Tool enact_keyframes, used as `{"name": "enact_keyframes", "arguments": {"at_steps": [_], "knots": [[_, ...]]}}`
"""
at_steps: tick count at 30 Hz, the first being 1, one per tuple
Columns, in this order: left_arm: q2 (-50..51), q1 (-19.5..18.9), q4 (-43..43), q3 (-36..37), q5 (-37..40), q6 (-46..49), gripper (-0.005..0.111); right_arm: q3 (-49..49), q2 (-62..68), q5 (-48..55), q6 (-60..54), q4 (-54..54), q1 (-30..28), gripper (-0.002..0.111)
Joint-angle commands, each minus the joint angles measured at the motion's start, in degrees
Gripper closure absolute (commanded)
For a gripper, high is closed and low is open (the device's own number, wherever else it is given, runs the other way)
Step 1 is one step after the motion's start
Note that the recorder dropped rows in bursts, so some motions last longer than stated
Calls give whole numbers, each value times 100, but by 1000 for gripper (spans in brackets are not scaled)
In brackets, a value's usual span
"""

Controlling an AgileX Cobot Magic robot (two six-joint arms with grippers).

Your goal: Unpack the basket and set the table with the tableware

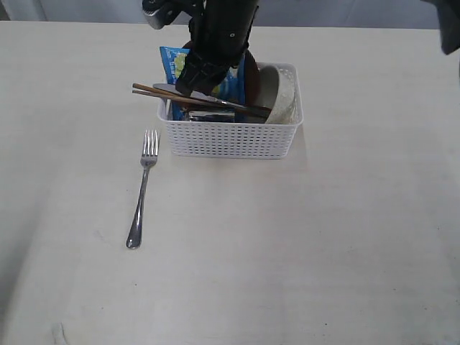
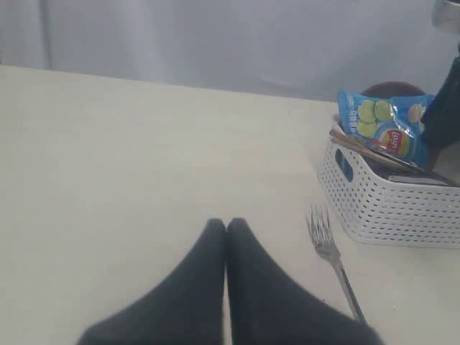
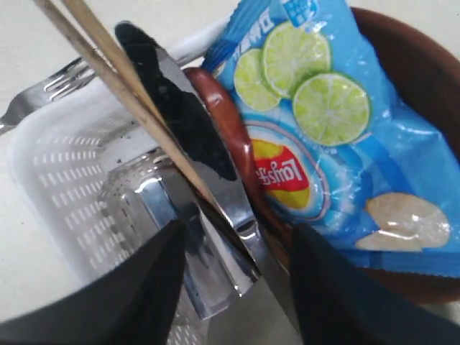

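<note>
The white basket (image 1: 230, 140) stands at the far middle of the table (image 1: 323, 237). Two chopsticks (image 1: 194, 98) and a steel knife (image 3: 187, 129) lie across its top, over a shiny steel cup (image 3: 144, 201). A reddish-brown spoon (image 3: 223, 122), a brown plate (image 3: 410, 65) and a pale bowl (image 1: 282, 93) are inside too. The fork (image 1: 142, 190) lies on the table left of the basket. My right gripper (image 3: 237, 277) hangs open in the basket, its fingers either side of the knife and chopsticks. My left gripper (image 2: 226, 228) is shut and empty, high over the table away from the fork (image 2: 327, 248).
A blue chips bag (image 1: 174, 66) leans against the plate at the basket's back. The right arm (image 1: 219, 36) comes down from the far side and hides part of the basket's contents. Bare tabletop stretches in front and to both sides.
</note>
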State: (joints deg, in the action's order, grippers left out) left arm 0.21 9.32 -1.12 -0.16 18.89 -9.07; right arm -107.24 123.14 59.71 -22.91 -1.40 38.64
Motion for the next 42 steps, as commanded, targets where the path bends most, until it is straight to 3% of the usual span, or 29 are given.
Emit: {"name": "enact_keyframes", "arguments": {"at_steps": [1, 12, 29, 31, 35, 42], "knots": [[-21, -6, -63, 16, -63, 3, 107, -330, 229, 252, -96, -78, -117, 58], [-21, -6, -63, 16, -63, 3, 107, -330, 305, 504, -1271, 987, -440, 58], [-21, -6, -63, 16, -63, 3, 107, -330, 821, -26, -1505, 988, -449, 58], [-21, -6, -63, 16, -63, 3, 107, -330, 862, -26, -1505, 965, -452, 66], [-21, -6, -63, 16, -63, 3, 107, -330, 886, 17, -1505, 853, -452, 109], [-21, -6, -63, 16, -63, 3, 107, -342, 424, 72, -1483, 776, -452, 108]]}}
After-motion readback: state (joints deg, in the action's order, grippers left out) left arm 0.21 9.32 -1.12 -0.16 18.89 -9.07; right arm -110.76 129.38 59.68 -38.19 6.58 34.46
